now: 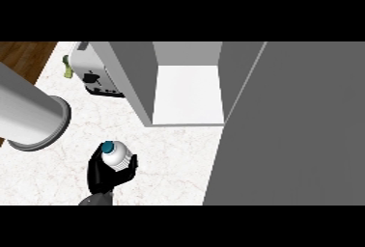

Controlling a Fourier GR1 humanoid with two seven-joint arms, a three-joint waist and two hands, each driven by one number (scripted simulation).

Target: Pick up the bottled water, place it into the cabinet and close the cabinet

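Curling round bottled water (116,155), robot hand (102,174), upright.

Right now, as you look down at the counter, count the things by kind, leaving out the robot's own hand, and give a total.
Bottled water: 1
Toaster: 1
Cabinet: 1
Small green item: 1
Large grey cylinder: 1
Total: 5
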